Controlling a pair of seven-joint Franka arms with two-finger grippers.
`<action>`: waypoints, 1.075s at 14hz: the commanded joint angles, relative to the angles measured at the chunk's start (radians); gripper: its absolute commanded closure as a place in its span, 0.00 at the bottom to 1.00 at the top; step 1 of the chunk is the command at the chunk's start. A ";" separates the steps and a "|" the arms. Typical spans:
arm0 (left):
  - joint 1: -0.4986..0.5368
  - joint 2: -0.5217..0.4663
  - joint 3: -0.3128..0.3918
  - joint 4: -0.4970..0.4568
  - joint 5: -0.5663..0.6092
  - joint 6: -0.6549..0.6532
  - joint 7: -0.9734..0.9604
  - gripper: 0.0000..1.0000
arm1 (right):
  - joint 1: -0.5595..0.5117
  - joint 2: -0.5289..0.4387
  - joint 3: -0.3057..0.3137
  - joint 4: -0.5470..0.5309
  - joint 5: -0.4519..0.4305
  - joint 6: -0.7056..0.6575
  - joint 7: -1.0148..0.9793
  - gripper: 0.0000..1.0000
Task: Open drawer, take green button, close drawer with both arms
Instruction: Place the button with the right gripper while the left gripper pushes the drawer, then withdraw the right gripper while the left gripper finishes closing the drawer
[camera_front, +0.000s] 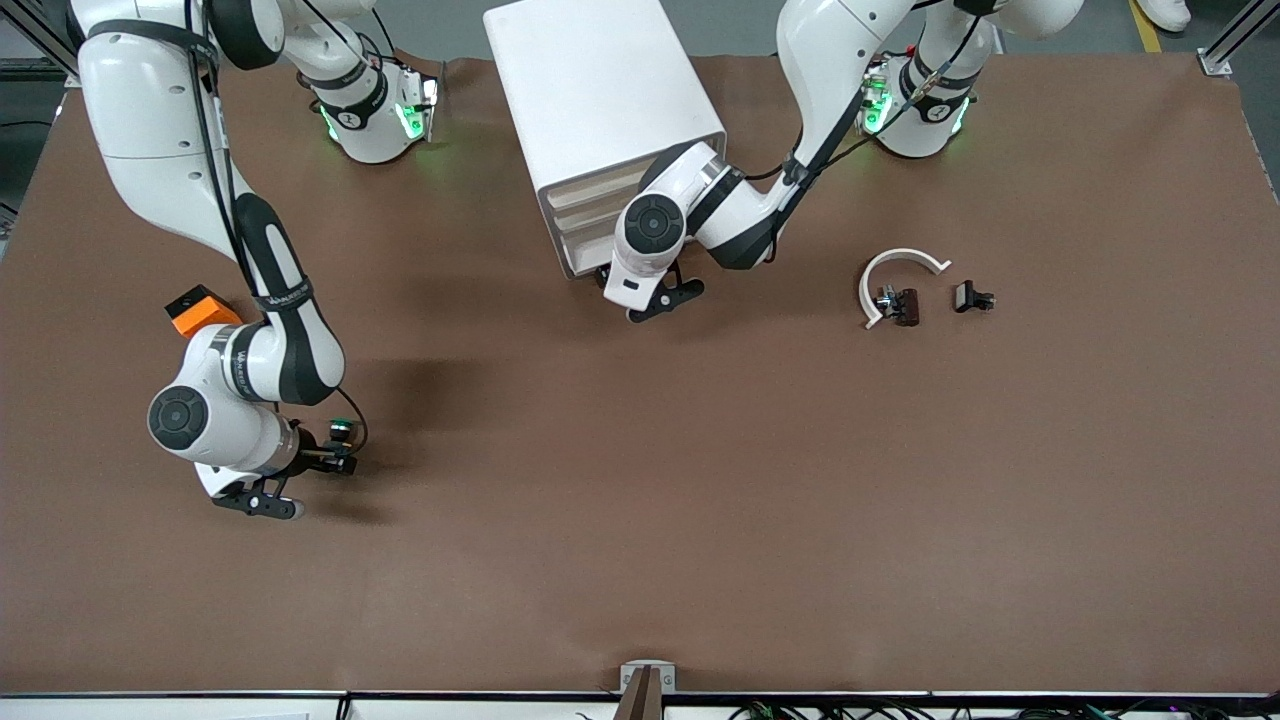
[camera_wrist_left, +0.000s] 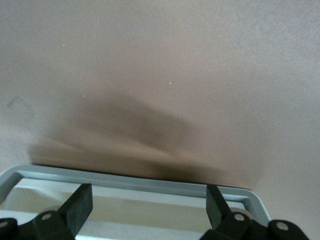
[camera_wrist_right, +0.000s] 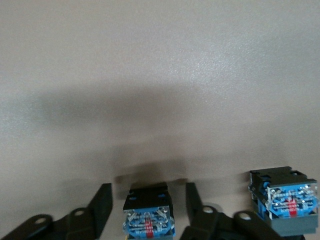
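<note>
The white cabinet (camera_front: 600, 90) stands at the robots' side of the table. Its bottom drawer (camera_front: 578, 262) looks level with the drawers above it. My left gripper (camera_front: 606, 276) is open, right at that drawer's front. In the left wrist view its fingers (camera_wrist_left: 80, 202) stand wide apart over the drawer's grey-edged cream front (camera_wrist_left: 135, 181), and the gripper (camera_wrist_left: 147, 200) holds nothing. My right gripper (camera_front: 338, 458) is low over the table toward the right arm's end. The green-capped button (camera_front: 341, 431) sits at its fingertips. In the right wrist view the gripper (camera_wrist_right: 147, 200) is open around a button (camera_wrist_right: 148, 215) with a bluish base, gaps both sides, cap hidden.
A second button of the same build (camera_wrist_right: 287, 202) lies beside the right gripper, its cap hidden. An orange block (camera_front: 200, 310) lies by the right arm. A white curved piece (camera_front: 895, 272) and small black parts (camera_front: 972, 297) lie toward the left arm's end.
</note>
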 joint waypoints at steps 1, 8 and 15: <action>0.006 -0.026 -0.005 -0.024 -0.052 -0.007 -0.011 0.00 | -0.011 -0.040 0.016 0.003 0.013 -0.017 -0.008 0.00; 0.010 -0.017 -0.005 -0.027 -0.176 -0.007 -0.005 0.00 | -0.011 -0.248 0.014 0.059 -0.050 -0.363 -0.021 0.00; 0.008 0.001 -0.005 -0.037 -0.295 -0.007 -0.003 0.00 | -0.061 -0.391 0.011 0.225 -0.131 -0.761 -0.131 0.00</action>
